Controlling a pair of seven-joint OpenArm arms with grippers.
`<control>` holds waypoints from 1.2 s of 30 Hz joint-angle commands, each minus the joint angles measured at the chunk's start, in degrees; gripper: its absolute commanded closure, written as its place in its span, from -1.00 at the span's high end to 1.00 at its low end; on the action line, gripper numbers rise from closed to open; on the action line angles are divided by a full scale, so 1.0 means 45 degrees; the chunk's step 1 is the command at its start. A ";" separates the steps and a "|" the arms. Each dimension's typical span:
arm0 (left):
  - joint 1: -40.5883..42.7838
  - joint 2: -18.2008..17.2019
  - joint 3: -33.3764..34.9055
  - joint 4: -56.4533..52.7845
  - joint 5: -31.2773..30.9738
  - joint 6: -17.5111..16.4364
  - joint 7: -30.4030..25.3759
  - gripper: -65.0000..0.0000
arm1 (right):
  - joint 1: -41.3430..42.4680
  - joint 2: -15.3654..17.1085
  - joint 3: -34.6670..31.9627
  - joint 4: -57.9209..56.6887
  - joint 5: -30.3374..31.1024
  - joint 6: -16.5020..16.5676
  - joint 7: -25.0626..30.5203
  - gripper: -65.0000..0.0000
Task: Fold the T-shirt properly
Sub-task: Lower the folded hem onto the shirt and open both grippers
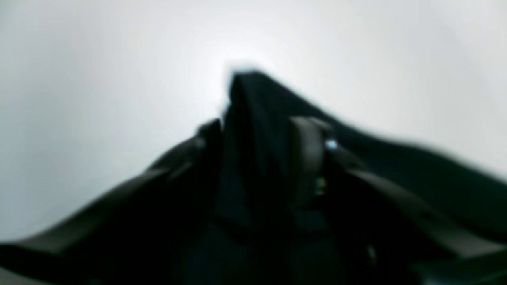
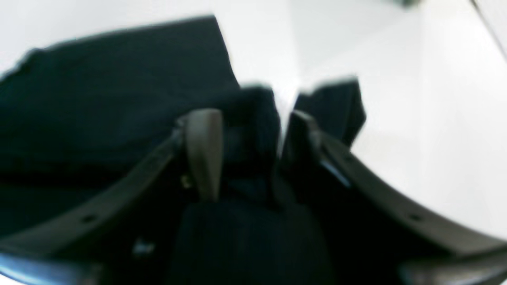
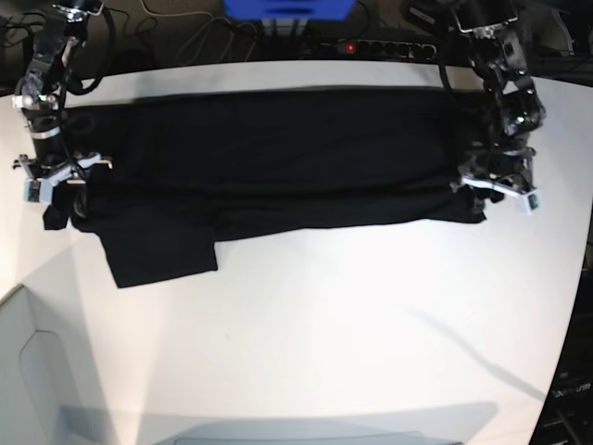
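The black T-shirt (image 3: 278,158) lies stretched out across the far part of the white table (image 3: 352,334), with one sleeve (image 3: 157,255) pointing toward the near side on the left. No print or label shows. My right gripper (image 3: 54,202) is at the shirt's left end and is partly open, with a fold of black cloth (image 2: 253,114) between its fingers (image 2: 204,150). My left gripper (image 3: 482,193) is at the shirt's right end. In the left wrist view it (image 1: 257,134) is partly open around a raised ridge of the cloth (image 1: 261,103). Both wrist views are blurred.
A power strip (image 3: 380,44), a blue box (image 3: 287,9) and cables (image 3: 185,37) lie beyond the table's far edge. The table's right edge (image 3: 579,306) runs close to my left arm. A white panel (image 3: 37,371) stands at the near left corner.
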 commanded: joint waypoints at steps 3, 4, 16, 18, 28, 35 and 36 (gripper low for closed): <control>0.0009 0.0023 -0.0640 0.0728 -0.0075 -0.0029 -0.0110 0.03 | -0.0029 -0.0147 0.0094 0.0758 0.0115 0.0145 0.0318 0.04; -0.0069 0.0003 -0.0679 0.0748 -0.0075 -0.0029 -0.0110 0.03 | -0.0009 -0.0264 0.0094 0.0856 0.0115 0.0145 0.0318 0.04; -0.1749 -0.0133 -0.0621 -0.1089 0.0042 0.0010 -0.0090 0.03 | 0.0030 -0.0616 -0.0004 0.0953 0.0115 0.0145 0.0318 0.04; -0.1925 -0.0133 -0.0601 -0.1558 0.0042 -0.0009 -0.0090 0.03 | 0.0030 -0.0596 0.0016 0.0914 0.0115 0.0145 0.0318 0.04; -0.2257 -0.0465 0.0297 -0.2046 0.0042 0.0030 -0.0129 0.03 | 0.0011 -0.0596 0.0035 0.0914 0.0096 0.0145 0.0318 0.04; -0.2257 -0.0544 0.0610 -0.2066 0.0042 0.0050 -0.0149 -0.47 | 0.0011 -0.0596 0.0016 0.0875 0.0096 0.0145 0.0298 0.04; -0.2257 -0.0544 0.0610 -0.2066 0.0042 0.0050 -0.0168 -0.60 | 0.0030 -0.0596 0.0016 0.0875 0.0096 0.0145 0.0298 0.04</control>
